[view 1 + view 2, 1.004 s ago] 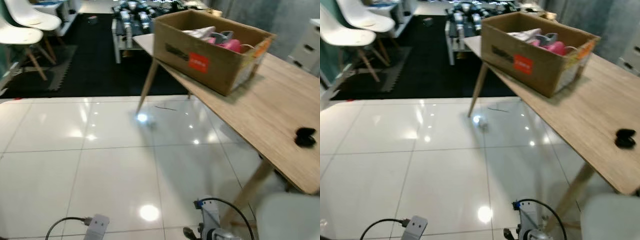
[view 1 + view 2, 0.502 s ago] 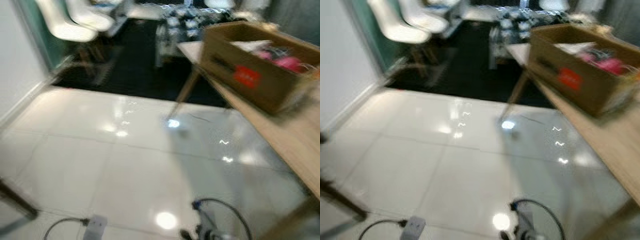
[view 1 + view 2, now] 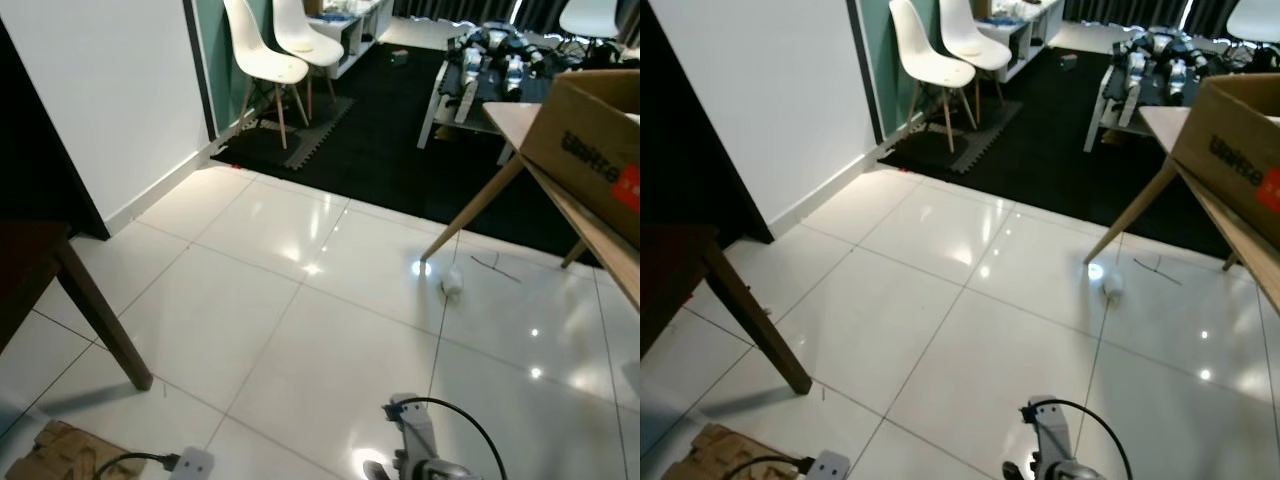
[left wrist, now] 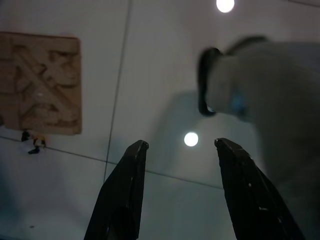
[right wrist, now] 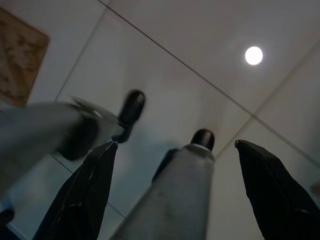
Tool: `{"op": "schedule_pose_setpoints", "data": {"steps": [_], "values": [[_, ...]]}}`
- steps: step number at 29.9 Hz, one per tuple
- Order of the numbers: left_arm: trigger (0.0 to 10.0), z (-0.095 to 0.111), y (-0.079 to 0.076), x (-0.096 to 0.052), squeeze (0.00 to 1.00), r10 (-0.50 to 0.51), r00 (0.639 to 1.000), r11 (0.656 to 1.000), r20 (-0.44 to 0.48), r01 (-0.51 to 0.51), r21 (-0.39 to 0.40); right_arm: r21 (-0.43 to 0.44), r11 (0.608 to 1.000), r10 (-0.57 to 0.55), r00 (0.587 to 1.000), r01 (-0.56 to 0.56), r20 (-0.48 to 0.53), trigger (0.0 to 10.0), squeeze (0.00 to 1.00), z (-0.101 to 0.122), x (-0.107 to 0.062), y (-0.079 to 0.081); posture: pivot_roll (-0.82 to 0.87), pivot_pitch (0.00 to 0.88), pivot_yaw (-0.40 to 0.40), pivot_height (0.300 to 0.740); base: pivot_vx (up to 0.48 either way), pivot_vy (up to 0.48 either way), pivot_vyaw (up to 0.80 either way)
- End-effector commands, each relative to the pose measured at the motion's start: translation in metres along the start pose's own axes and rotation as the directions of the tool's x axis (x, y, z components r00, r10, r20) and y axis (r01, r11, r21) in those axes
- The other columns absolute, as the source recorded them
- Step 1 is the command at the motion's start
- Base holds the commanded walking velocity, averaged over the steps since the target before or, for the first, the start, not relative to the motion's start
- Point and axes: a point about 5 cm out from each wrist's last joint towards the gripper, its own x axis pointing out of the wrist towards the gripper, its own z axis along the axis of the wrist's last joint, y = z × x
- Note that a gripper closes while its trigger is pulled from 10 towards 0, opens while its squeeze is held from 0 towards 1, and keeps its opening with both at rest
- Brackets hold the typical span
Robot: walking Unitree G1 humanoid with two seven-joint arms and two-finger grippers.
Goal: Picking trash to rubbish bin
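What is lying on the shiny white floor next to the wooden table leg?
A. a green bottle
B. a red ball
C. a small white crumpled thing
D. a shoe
C: a small white crumpled thing lies on the white floor tiles just beside the slanted wooden table leg.

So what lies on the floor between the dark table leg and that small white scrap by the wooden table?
Only bare glossy tile between the dark table leg and the white scrap, in both eye views.
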Motion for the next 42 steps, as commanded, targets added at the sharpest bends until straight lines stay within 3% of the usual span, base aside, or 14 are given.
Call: {"op": "schedule_pose_setpoints", "data": {"steps": [1, 20, 42], "values": [[10.0, -0.003, -0.003, 0.000, 0.00, -0.015, 1.000, 1.000, -0.013, 0.015, 0.001, -0.001, 1.000, 0.019, 1.000, -0.019, -0.013, 10.0, 0.00, -0.003, 0.001, 0.005, 0.13, 0.034, -0.031, 0.740, 0.000, 0.000, 0.77], [10.0, -0.015, -0.007, -0.001, 0.00, -0.021, 0.999, 0.999, -0.035, 0.020, -0.025, -0.046, 0.998, 0.050, 0.998, -0.052, -0.042, 10.0, 0.00, -0.009, 0.001, 0.008, 0.15, 0.066, -0.028, 0.740, 0.000, 0.000, 0.77], [10.0, -0.015, -0.013, 0.000, 0.00, -0.035, 0.999, 0.999, -0.029, 0.034, -0.042, -0.096, 0.994, 0.049, 0.997, -0.054, -0.054, 10.0, 0.00, -0.011, 0.000, 0.006, 0.13, 0.080, -0.034, 0.740, 0.000, 0.000, 0.77]]}}
